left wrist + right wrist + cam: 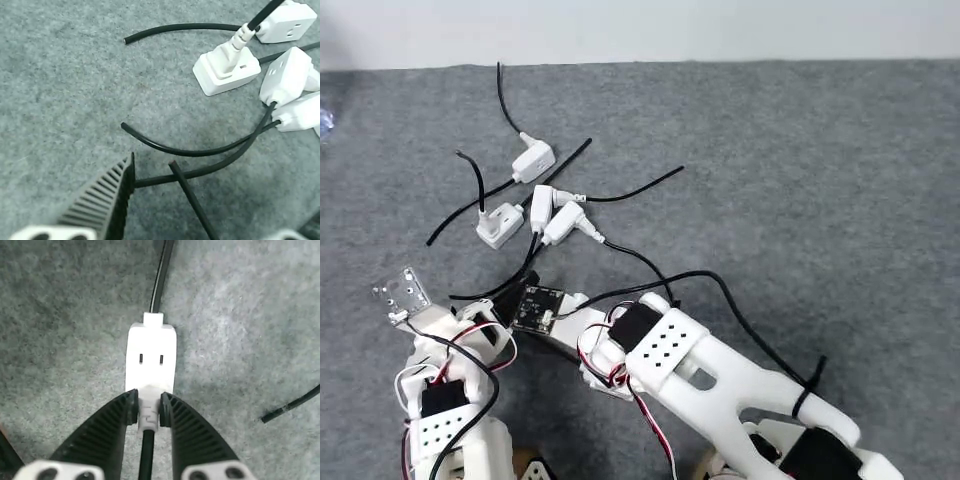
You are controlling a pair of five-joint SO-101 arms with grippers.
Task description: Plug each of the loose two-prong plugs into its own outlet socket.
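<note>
A grey felt-covered desk [800, 180] carries a loose cluster of white plugs and sockets on short black cords. In the right wrist view, the right arm's fingers [112, 432], black and ribbed, are closed tightly on the ribbed collar of a white plug [148, 412], whose black cord runs back between them. The plug's front end touches the near end of a white rectangular outlet socket [150, 355] lying flat on the desk. Two narrow slots on the socket's upper face are unfilled, and a black cord leaves its far end. It is not possible to tell whether the prongs are seated. In the left wrist view, the left arm's fingers [107, 200] are set wide open just above the desk, holding nothing, with a loose black cord end [189, 196] lying in front of them. Farther off, a white square socket block [227, 72] already has a white plug standing upright in it, and a second white socket with two slots [287, 80] lies just beside it. From above, the right arm [720, 375] extends toward the cluster, and the left arm [445, 400] sits at the near left.
</note>
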